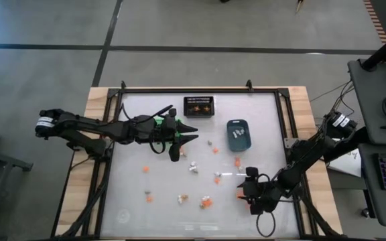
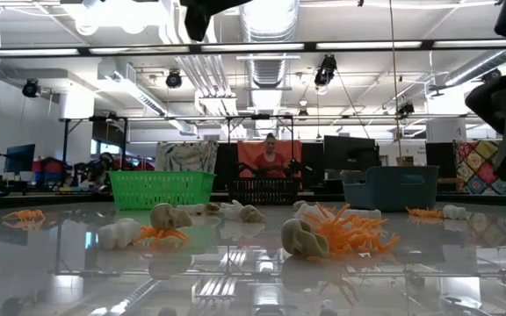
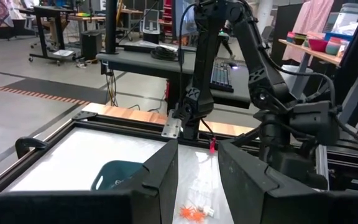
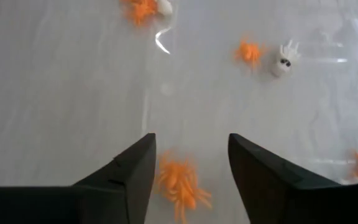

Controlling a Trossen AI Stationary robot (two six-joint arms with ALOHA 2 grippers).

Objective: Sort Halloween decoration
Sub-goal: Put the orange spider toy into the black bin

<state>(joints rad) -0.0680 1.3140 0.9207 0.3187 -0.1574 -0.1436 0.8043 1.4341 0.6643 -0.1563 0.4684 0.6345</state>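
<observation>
Left gripper [image 1: 191, 138]: fingers parted, nothing between them, over the table [image 1: 133, 201] near the green bin [image 2: 162, 189].

Right gripper [image 4: 190, 163]: fingers spread; 1 orange spider [image 4: 180, 183] lies between the tips, ungrasped.

Risk: closing off-centre may flick this light spider aside.

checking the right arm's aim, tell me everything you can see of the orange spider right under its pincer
The small orange plastic-looking spider trinket is a bunch of thin, splayed legs around a small body. It lies flat on the glossy white tabletop, directly below the gap of the right pincer, whose dark fingers stand open on either side. Nothing grips it, and no other trinket touches it.
</observation>
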